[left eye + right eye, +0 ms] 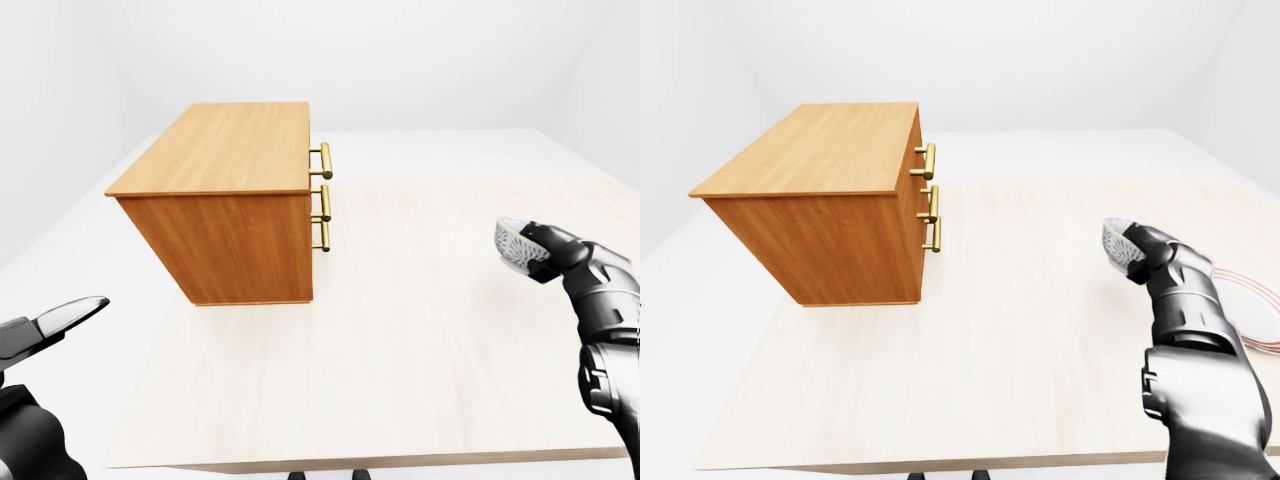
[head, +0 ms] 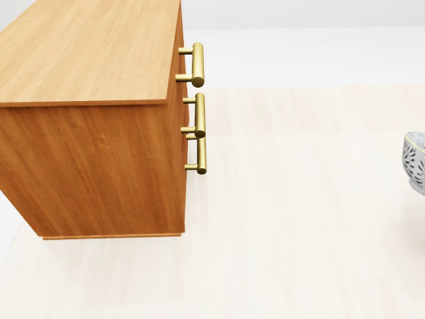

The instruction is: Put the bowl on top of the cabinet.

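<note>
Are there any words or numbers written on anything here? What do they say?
None: no words, numbers or signs show anywhere.
The cabinet is plain wood with plain gold handles.
The bowl has only a dark pattern, no letters.

Glossy dark-grey segmented right arm [image 1: 1200, 390] and right hand [image 1: 1155, 256], thin red-striped cables [image 1: 1262, 340] beside the forearm.

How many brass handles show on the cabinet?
3, all on the right-hand face of the cabinet in the head view: top handle, middle handle, bottom handle. Other faces in view have none.
</note>
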Tool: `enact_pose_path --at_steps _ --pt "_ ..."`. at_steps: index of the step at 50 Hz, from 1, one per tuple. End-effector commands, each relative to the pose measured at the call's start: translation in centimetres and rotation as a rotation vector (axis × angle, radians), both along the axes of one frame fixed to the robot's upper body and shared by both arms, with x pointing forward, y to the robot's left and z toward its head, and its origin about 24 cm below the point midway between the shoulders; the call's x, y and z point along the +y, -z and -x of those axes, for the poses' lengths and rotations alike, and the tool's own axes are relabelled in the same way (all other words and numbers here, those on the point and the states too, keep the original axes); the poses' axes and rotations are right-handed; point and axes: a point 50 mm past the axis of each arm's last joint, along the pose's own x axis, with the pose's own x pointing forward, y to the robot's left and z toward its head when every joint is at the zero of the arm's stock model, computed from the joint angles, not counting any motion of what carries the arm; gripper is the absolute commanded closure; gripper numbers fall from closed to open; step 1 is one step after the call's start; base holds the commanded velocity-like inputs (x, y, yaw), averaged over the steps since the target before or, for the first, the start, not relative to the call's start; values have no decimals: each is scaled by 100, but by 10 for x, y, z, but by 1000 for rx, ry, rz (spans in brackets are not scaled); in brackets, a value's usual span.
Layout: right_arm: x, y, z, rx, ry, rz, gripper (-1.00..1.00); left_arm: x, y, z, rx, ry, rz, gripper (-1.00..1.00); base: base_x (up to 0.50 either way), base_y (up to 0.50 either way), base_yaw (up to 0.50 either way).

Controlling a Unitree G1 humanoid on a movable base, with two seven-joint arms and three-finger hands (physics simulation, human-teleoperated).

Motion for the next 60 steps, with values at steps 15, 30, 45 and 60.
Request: enact_pose_path --at_steps 15,30,45,60 --pt "130 -304 -42 -370 -295 348 100 -1 0 -1 0 10 3 -100 0 0 0" --pt "243 -349 -34 -459 -551 400 100 -2 4 -4 18 20 8 -100 0 0 0" --pt "336 -323 -36 -503 -825 307 100 -3 5 -5 23 28 13 -100 0 0 0" --pt "401 -303 -23 -555 -1015 215 100 0 8 -6 37 26 23 -100 0 0 0"
